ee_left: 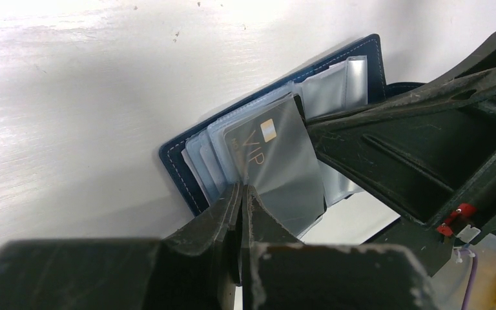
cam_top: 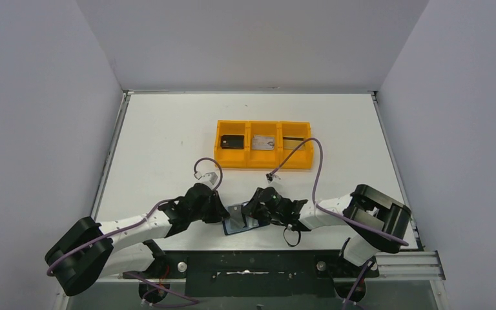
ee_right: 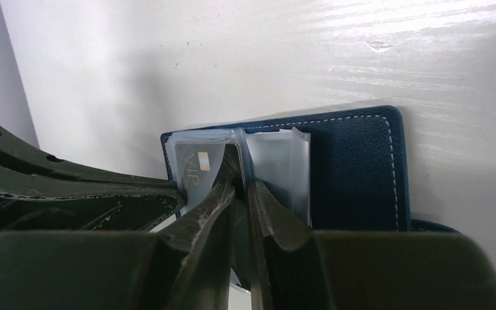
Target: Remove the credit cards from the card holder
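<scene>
The navy card holder [cam_top: 236, 225] lies open on the table near the front edge, between my two grippers. Its clear sleeves are fanned out [ee_left: 336, 90]. A dark grey credit card [ee_left: 278, 161] marked VIP lies in its clear sleeve. My left gripper [ee_left: 242, 188] is shut, its tips pressed against the sleeves at the card's lower edge. My right gripper [ee_right: 240, 186] comes in from the other side and pinches that card's [ee_right: 197, 169] edge between narrowly parted fingers. The holder's blue cover [ee_right: 355, 168] lies flat to the right.
An orange three-compartment tray [cam_top: 263, 163] sits behind the grippers. Its left compartment holds a dark item [cam_top: 232, 141], its middle one a silver-grey card [cam_top: 263, 143], its right one a card with a dark stripe [cam_top: 294, 139]. White walls enclose the table.
</scene>
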Tool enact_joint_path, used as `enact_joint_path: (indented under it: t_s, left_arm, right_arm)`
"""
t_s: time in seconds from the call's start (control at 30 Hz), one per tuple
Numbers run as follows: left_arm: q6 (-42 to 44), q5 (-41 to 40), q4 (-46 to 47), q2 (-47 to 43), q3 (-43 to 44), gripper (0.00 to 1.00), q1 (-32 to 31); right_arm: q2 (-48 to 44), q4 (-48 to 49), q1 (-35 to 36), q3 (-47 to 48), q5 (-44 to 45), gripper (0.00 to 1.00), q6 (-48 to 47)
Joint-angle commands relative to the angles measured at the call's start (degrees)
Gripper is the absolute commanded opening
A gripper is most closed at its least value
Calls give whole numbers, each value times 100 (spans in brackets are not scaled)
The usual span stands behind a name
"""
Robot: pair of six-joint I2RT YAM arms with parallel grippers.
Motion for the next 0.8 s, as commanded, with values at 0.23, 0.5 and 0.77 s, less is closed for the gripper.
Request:
enact_joint_path:
  t_s: [0.23, 0.5, 0.77]
  left_arm:
    - [47, -152, -291, 304, 97, 1, -50]
    - [165, -212, -446, 363, 229, 2, -41]
    - [320, -105, -475, 443, 352, 12, -40]
  right_arm:
    - [-577, -523, 179, -148, 486, 0, -333]
    - [-936, 379, -263, -874, -83, 0, -183]
    - [-674, 646, -211, -868, -182, 13, -122]
